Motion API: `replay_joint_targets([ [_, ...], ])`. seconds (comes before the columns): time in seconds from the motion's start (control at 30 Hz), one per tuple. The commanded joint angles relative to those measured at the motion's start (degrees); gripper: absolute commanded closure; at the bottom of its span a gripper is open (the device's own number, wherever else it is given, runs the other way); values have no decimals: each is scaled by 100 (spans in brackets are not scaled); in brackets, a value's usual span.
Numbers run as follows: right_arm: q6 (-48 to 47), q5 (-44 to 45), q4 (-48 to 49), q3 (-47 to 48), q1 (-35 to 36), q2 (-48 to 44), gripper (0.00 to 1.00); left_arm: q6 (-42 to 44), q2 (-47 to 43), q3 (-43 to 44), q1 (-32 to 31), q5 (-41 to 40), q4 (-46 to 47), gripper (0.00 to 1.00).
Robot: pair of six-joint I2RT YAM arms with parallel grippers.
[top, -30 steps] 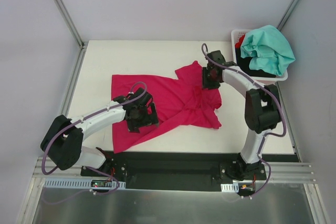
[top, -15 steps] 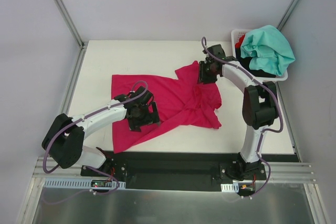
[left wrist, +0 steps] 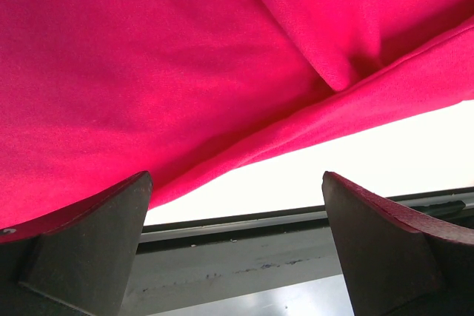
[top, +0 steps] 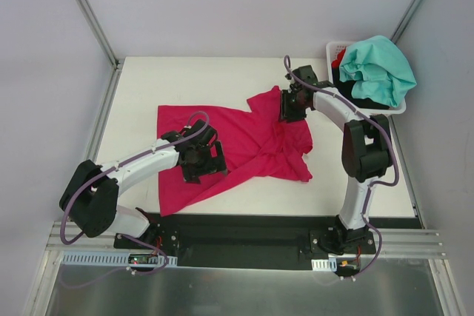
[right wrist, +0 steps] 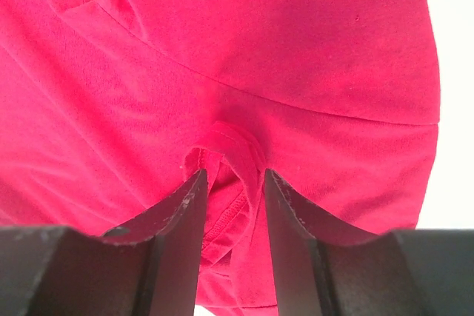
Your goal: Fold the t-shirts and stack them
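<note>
Bright, even, diffuse light falls from above. In the top view the white table [top: 185, 79] is close to washed out, and the arms throw only faint, soft-edged shadows onto the magenta shirt [top: 244, 149]; that picture is sharp, without glare. In both wrist views the table burns out to plain white past the cloth. The fingers [left wrist: 81, 249] of the left gripper [left wrist: 235, 179] are dark and out of focus, while the weave in the right wrist view is crisp.

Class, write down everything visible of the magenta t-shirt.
The magenta t-shirt is soft knit cloth, lying rumpled and partly folded over itself on the white table. The right gripper, jaws part open, is above a bunched fold at its far-right corner; the left gripper, jaws wide, is over its near-left part.
</note>
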Motion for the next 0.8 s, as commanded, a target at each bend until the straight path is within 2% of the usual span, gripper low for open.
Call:
replay_joint_targets([
  [0.0, -87, -158, -42, 181, 22, 51, 60, 36, 19, 124, -54, 0, -150, 1],
  [0.33, -123, -193, 55, 400, 30, 473, 64, 62, 89, 159, -54, -18, -150, 1],
  [0.43, -123, -237, 46, 655, 31, 693, 71, 54, 142, 185, -63, 0, -150, 1],
  [0.6, -88, -316, -112, 1007, 39, 816, 95, 36, 177, 195, -63, 35, -176, 1],
  [0.67, -114, -246, -138, 937, 48, 632, 99, -113, 125, 20, -54, 0, -176, 1],
  [0.73, -166, -141, -182, 701, 48, 448, 99, -489, -234, -252, 24, -114, -133, 1],
  [0.77, -184, -79, -165, 560, 48, 212, 99, -604, -445, -645, 95, -115, -80, 1],
])
